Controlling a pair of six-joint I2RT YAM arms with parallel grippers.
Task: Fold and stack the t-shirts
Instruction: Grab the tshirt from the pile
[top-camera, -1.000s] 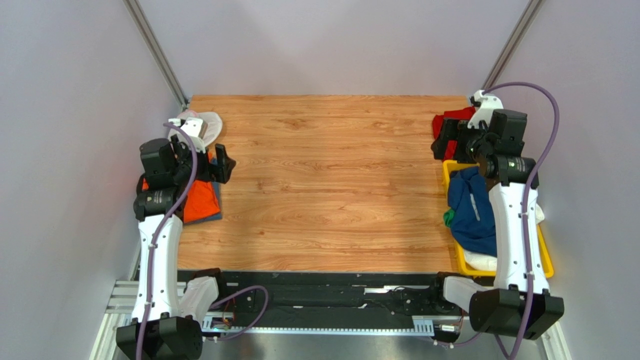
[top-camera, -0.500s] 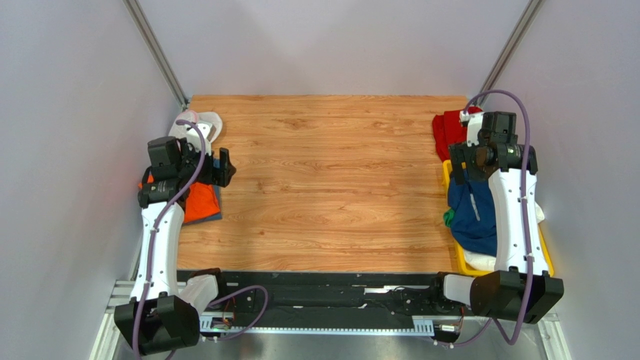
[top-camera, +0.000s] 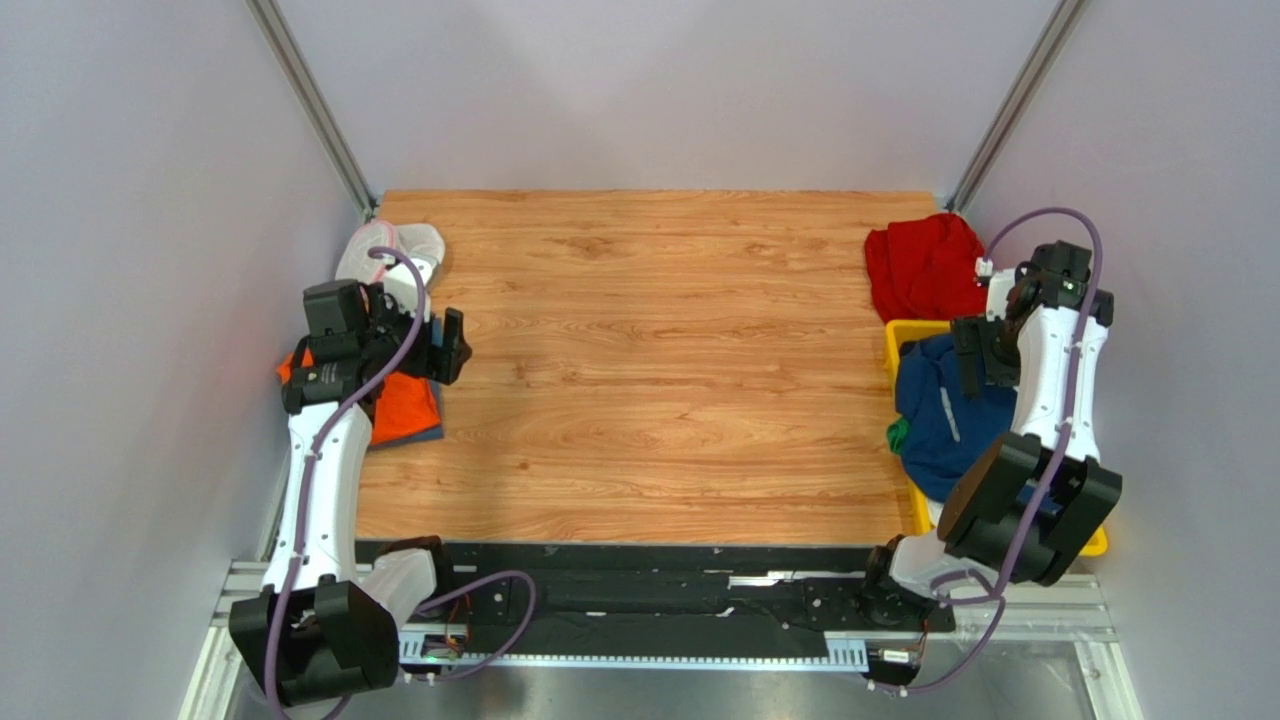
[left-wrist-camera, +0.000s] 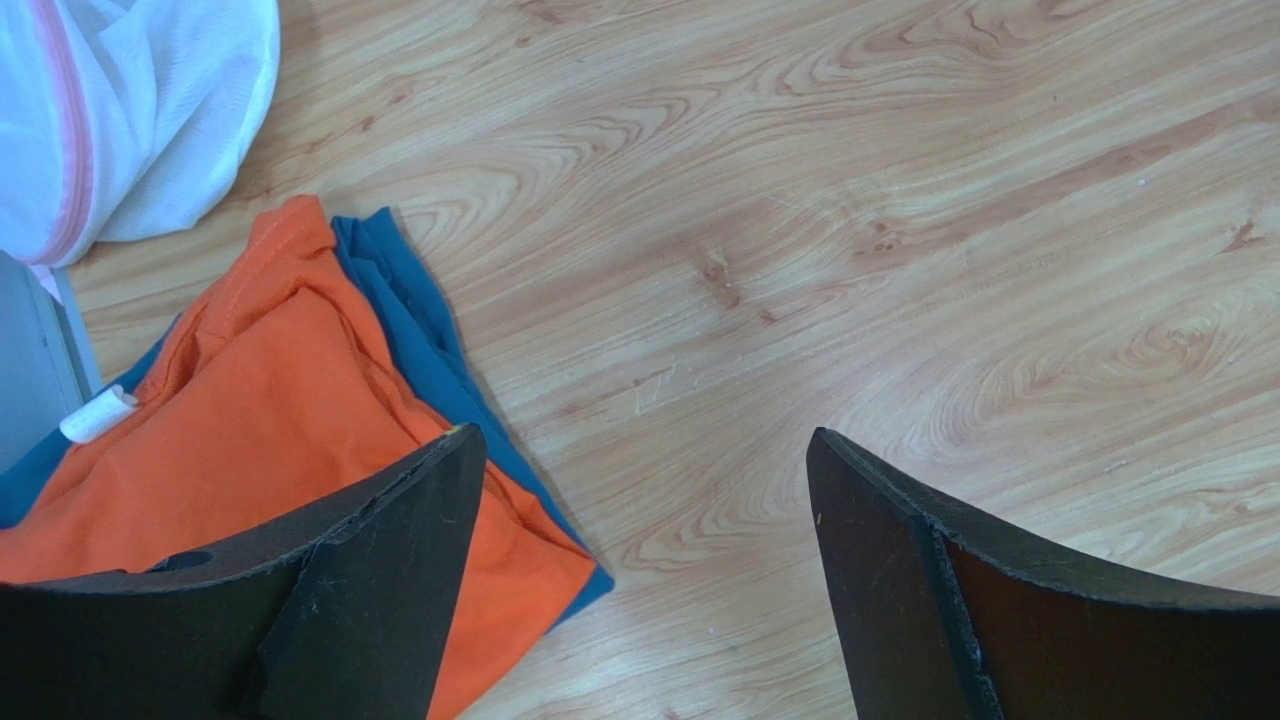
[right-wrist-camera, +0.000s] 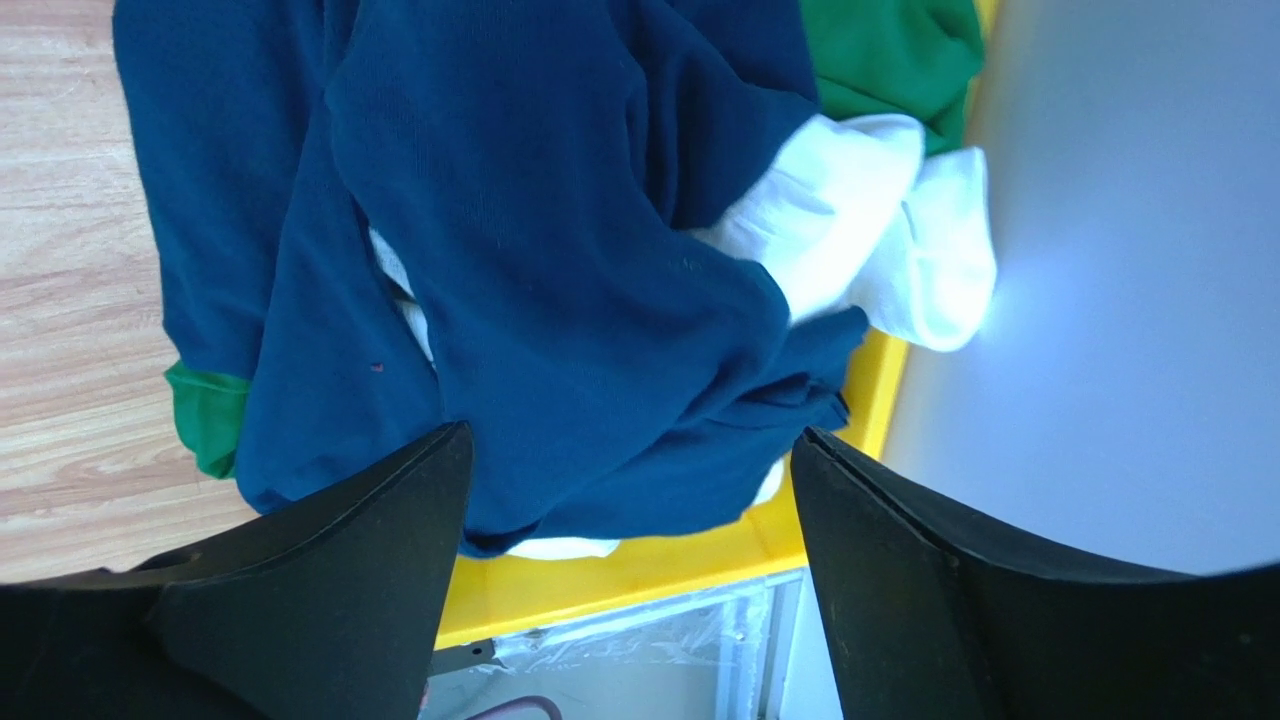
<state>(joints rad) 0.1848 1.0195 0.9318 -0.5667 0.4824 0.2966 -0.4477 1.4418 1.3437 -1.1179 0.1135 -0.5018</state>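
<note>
Right gripper (right-wrist-camera: 628, 444) lowered over navy shirt, white tag (left-wrist-camera: 98, 414) on orange t-shirt (left-wrist-camera: 271, 428)

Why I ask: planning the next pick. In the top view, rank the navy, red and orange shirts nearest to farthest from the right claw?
1. Navy shirt, directly under the right claw.
2. Red shirt, far right corner.
3. Orange shirt, left edge.

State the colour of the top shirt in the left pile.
Orange: the top shirt shows best in left wrist view.
</note>
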